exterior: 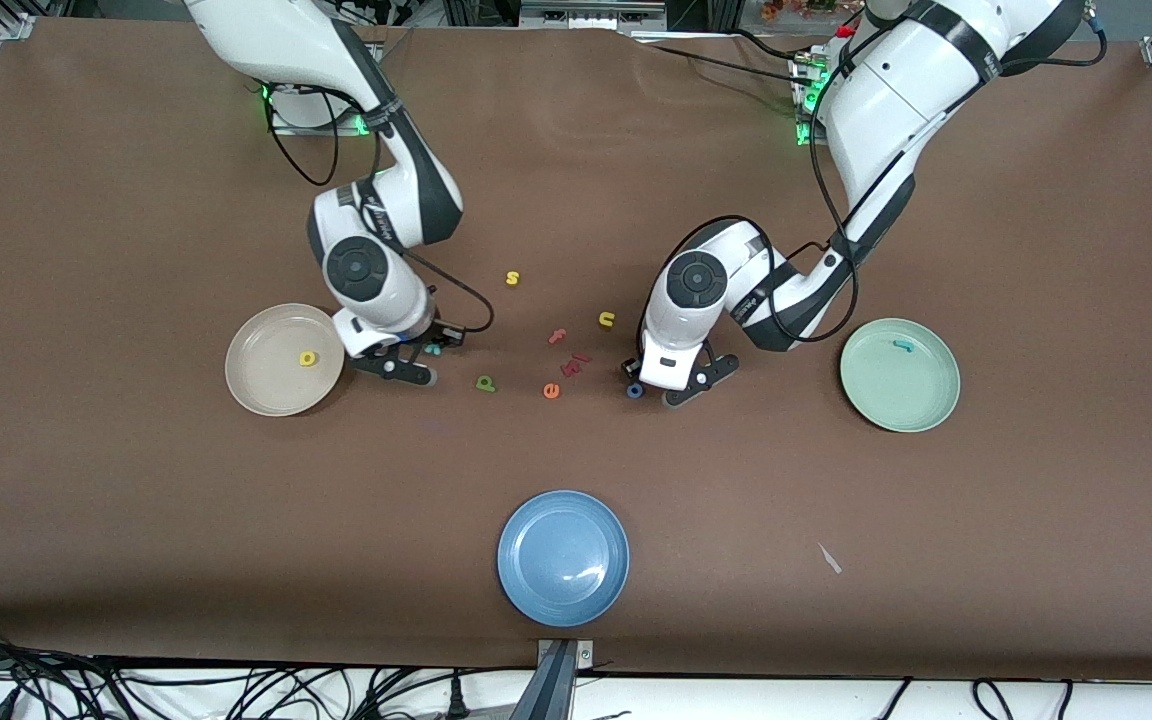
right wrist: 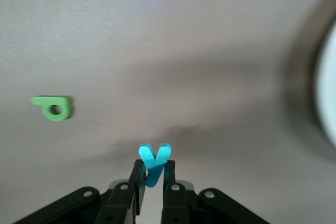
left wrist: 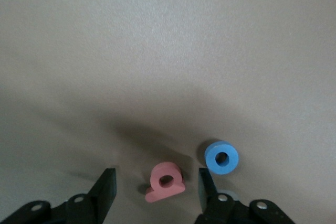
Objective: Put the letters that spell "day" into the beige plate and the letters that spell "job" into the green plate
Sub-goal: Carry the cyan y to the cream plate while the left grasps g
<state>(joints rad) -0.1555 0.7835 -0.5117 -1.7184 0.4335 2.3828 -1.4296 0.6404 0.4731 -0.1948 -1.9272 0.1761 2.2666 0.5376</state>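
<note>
Right gripper (right wrist: 152, 174), low over the brown table (exterior: 136, 520) just beside the beige plate (exterior: 258, 392), is closed on the teal y (right wrist: 154, 162); the letter stands upright between the fingers (right wrist: 137, 179), its forked end clear of them. In the front view this gripper (exterior: 426, 352) lies on the side of the beige plate that faces the middle of the table.

Left gripper (left wrist: 156, 186), low over the table toward the left arm's end from the beige plate, has its jaws apart on either side of the red-pink b (left wrist: 165, 181), which lies flat on the table; neither finger is seen to touch it. The blue o (left wrist: 221, 157) lies flat just outside one finger (left wrist: 206, 183); in the front view it (exterior: 635, 392) shows at the edge of the gripper (exterior: 654, 385).

The yellow a (exterior: 308, 357) lies in the beige plate. The green d (exterior: 485, 383) lies on the table near the plate, toward the left arm's end from the right gripper. A teal j (exterior: 902, 346) lies in the green plate (exterior: 886, 405), well apart from the beige plate at the left arm's end of the table.

Loose between the grippers: orange e (exterior: 551, 391), pink f (exterior: 558, 336), yellow s (exterior: 512, 278), yellow u (exterior: 606, 319). A blue plate (exterior: 536, 590) sits nearer the front camera than the beige plate.
</note>
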